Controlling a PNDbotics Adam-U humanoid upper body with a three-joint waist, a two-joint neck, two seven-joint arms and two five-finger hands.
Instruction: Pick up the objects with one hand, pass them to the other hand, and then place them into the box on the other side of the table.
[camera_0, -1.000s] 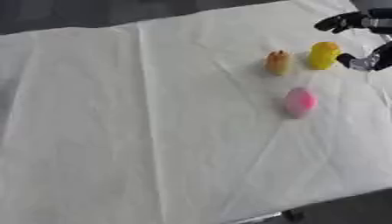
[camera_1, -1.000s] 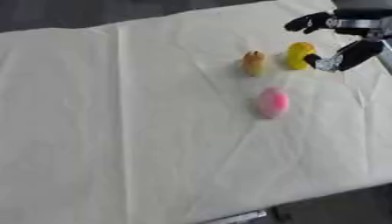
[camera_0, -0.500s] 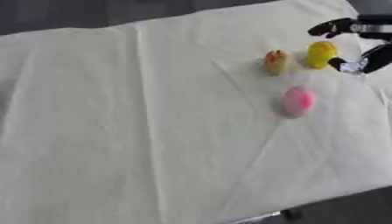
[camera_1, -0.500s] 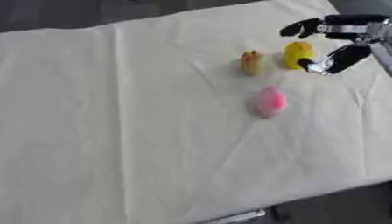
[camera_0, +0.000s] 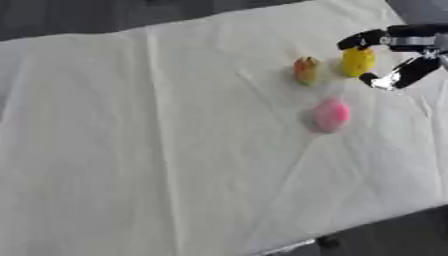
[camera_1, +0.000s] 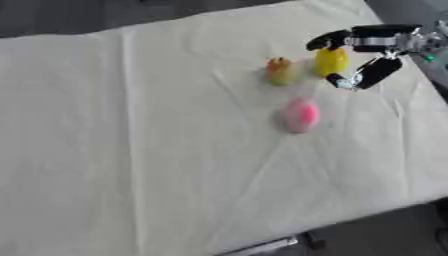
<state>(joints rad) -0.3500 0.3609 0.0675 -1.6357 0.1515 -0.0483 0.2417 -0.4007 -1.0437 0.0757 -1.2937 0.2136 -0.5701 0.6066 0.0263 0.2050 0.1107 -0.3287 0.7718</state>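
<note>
Three small objects lie on the white cloth at the right: a yellow one (camera_1: 331, 61), an orange-yellow one (camera_1: 279, 70) to its left, and a pink one (camera_1: 301, 114) nearer the front. My right hand (camera_1: 372, 47) comes in from the right edge and sits right beside the yellow object. Its fingers and thumb are spread to either side of that object, and I cannot tell whether they touch it. No box shows in either view. My left hand is out of sight.
The white cloth (camera_0: 157, 140) covers the whole table, with creases across it. Its front edge runs along the lower right, with dark floor below and a small grey part near the bottom.
My right hand has moved down beside the yellow object, and its fingers still flank it. The whole view has also shifted slightly.
</note>
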